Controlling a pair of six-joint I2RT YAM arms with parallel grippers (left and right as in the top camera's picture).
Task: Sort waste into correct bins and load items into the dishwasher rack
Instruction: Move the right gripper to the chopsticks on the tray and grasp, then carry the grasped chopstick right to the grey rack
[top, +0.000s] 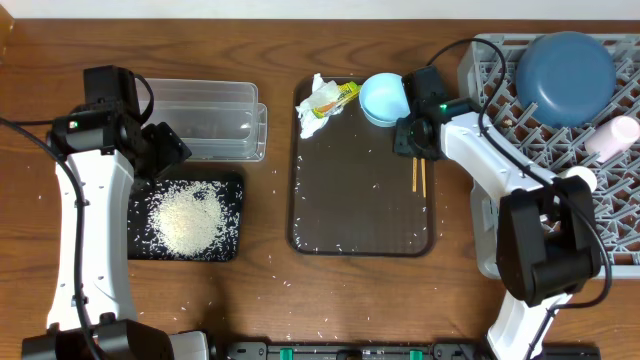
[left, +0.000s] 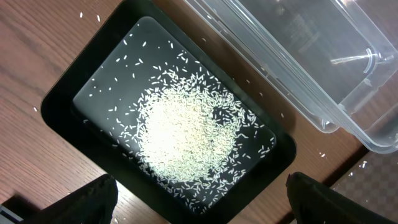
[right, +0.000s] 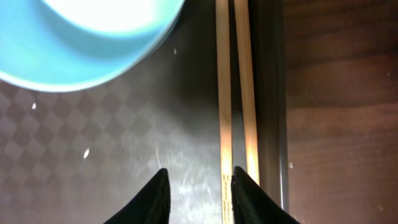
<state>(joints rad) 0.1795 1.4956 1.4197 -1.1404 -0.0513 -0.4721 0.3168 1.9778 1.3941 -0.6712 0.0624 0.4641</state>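
Loose white rice (top: 186, 218) is piled in the shallow black tray (top: 232, 182), also seen in the left wrist view (left: 186, 134). The clear tub (top: 210, 118) stands empty beside it. My left gripper (left: 205, 208) is open, hovering over the black tray's edge. A crumpled tissue (top: 310, 118), a yellow wrapper (top: 338, 97), the light-blue bowl (top: 385, 98) and the chopsticks (top: 418, 176) lie on the brown tray. My right gripper (right: 199, 196) is open and low over the chopsticks (right: 224, 93); one stick lies against its right finger. The grey rack (top: 500, 70) holds the dark-blue bowl (top: 565, 65) and pink cup (top: 612, 135).
The dark brown serving tray (top: 355, 215) sits mid-table with a few stray grains on it. More grains are scattered on the wooden table (top: 270, 290) toward the front. A white cup (top: 578, 178) shows in the rack, partly behind my right arm.
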